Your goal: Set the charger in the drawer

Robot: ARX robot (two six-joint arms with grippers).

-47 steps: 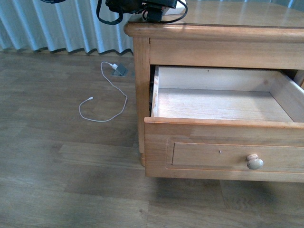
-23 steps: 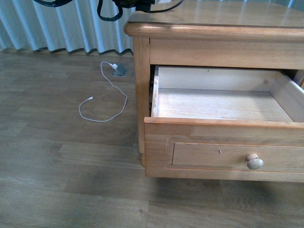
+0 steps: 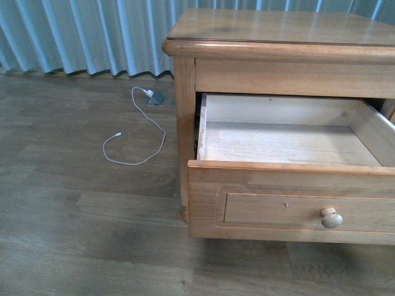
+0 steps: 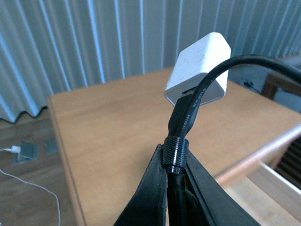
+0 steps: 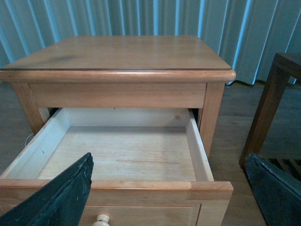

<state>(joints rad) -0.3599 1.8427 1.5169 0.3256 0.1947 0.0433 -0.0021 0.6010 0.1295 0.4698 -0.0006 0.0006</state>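
Charger (image 4: pixel 200 68) up in the air over the tabletop (image 4: pixel 108 132), left claw (image 4: pixel 175 157) pinching its black cable at the ribbed collar. White block sticks out beyond that claw, long axis running on away from it, cable arcing off sideways. Right claw (image 5: pixel 169 160) spread wide above the drawer (image 3: pixel 284 185), which stands pulled out.

Soft, cool daylight filters through the curtain (image 3: pixel 80 37), even and fairly bright, with a bluish cast. The cabinet top (image 3: pixel 278 24) carries a pale sheen, and a dull shadow lies on the floor (image 3: pixel 154 240) beneath the drawer (image 3: pixel 290 145). In the left wrist view the charger (image 4: pixel 198 69) is sharp (the background soft). The right gripper (image 5: pixel 169 159) shows only as dark, blurred fingers (image 5: pixel 61 197).
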